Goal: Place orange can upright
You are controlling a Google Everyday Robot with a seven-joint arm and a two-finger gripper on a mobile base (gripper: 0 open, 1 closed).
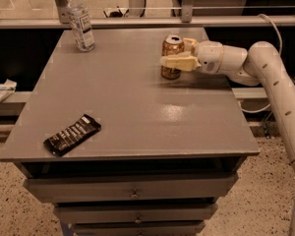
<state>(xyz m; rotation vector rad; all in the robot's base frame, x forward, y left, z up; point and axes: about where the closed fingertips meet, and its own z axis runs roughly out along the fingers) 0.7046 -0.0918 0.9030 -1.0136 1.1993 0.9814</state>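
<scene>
The gripper reaches in sideways over the far part of the table, and the can sits right between its fingers: one pale finger crosses the front of the can at mid-height, the other shows just behind its rim. The hand looks open around the can, no longer holding it by the sides. That leaves the silver top free and the base facing down, which suits standing it up. The can is upright, and its bottom appears to be touching the table directly beneath the hand, so the placing looks nearly done. What remains, by my reading, is to draw back without tipping it. The side approach means the fingers should draw back along the arm's line. Out ahead of the fingertips, well apart, stands a bottle at the far corner. A dark snack bar lies well away from the hand near the front edge, so neither should interfere.
</scene>
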